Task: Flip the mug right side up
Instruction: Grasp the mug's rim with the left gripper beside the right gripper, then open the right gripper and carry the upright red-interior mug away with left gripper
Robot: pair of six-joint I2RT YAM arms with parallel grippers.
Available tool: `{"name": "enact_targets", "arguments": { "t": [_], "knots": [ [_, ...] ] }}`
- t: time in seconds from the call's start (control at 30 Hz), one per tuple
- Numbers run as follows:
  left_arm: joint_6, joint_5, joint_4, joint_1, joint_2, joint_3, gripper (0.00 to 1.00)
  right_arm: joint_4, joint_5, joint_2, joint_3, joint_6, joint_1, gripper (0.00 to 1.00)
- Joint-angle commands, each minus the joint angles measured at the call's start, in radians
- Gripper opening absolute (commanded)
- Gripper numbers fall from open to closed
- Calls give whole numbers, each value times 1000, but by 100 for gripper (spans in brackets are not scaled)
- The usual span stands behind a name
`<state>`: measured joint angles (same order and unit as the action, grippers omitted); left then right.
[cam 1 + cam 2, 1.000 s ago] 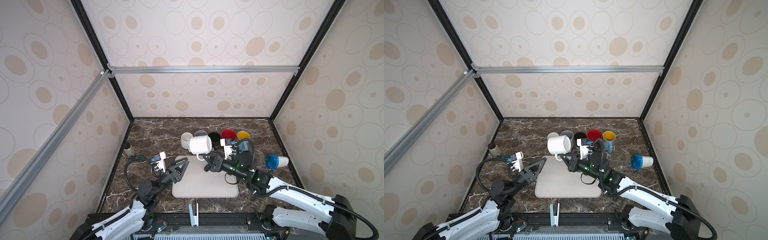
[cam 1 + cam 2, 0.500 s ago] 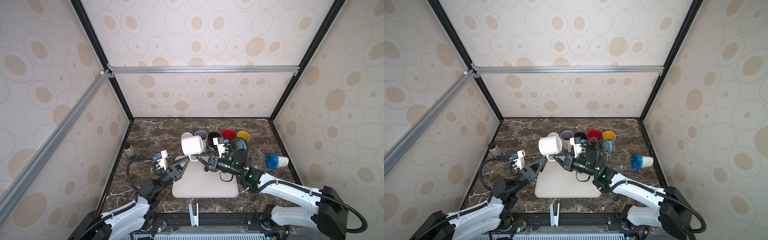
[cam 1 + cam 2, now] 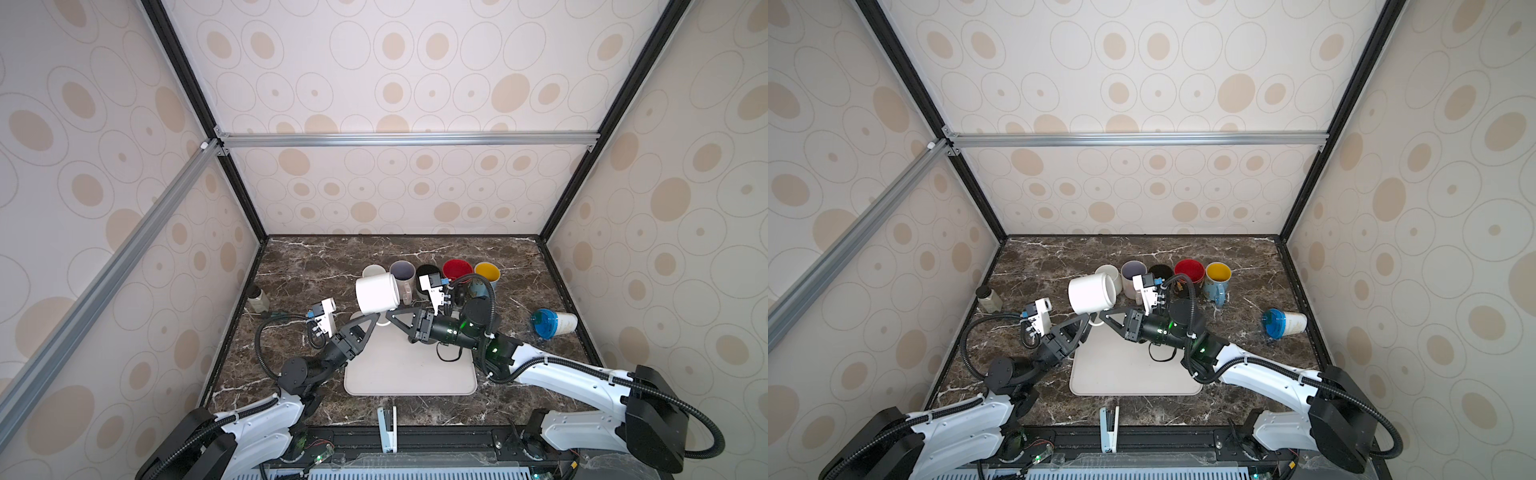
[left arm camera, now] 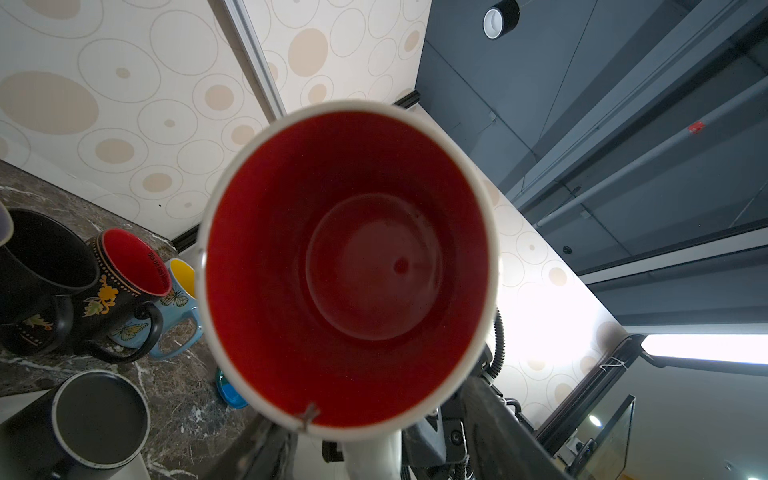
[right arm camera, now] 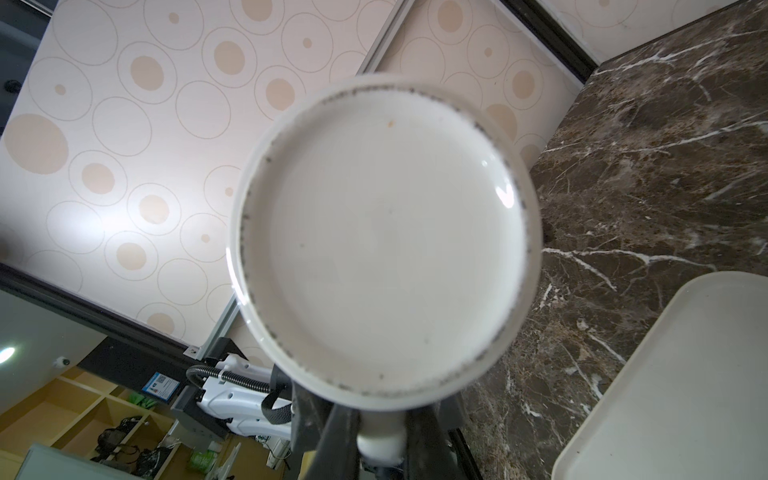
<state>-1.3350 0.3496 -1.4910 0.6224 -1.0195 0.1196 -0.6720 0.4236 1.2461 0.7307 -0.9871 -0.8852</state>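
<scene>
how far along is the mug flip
Done: white mug is off the tray, lying sideways in the air, right claw shut on its handle. In hand: left claw sits by that handle, holding nothing. Left: turn it mouth-up and set it down.

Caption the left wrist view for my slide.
White ceramic mug with red interior faces the camera mouth-on, assorted mugs standing beyond.
</scene>
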Motion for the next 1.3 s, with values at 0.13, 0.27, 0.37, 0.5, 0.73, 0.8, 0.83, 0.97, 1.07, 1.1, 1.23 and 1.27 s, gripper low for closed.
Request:
{"name": "enact_targets", "arguments": {
  "t": [0.13,0.27,0.37,0.5,0.73,0.8,0.83,0.97,1.07,1.1,1.23,1.27],
  "knots": [
    [-31,7,-84,-11,-16,31,57,-130,61,0,44,-9,0,0],
    [-33,7,-83,-11,-17,35,53,-134,70,6,43,-11,-1,0],
    [-34,7,-83,-11,-14,34,48,-142,75,12,42,-15,-2,0],
    [-37,6,-80,-12,-8,31,41,-139,80,12,42,-13,-7,0],
    [-25,7,-41,-12,9,33,36,-106,83,15,44,1,-14,0],
    [-25,11,-36,-11,10,37,37,-83,85,16,50,13,-17,0],
    [-25,14,-37,-11,10,38,38,-78,84,17,54,17,-20,0],
    [-23,12,-29,-11,14,39,41,-74,87,28,55,21,-25,0],
    [-21,11,-19,-11,21,38,31,-74,86,29,55,22,-25,0],
    [-20,11,-15,-12,24,39,30,-73,87,29,55,24,-25,0],
    [-11,1,7,-11,40,32,17,-68,87,30,55,25,-26,0],
    [-8,-2,15,-11,44,33,9,-67,87,32,55,25,-26,0]
  ]
}}
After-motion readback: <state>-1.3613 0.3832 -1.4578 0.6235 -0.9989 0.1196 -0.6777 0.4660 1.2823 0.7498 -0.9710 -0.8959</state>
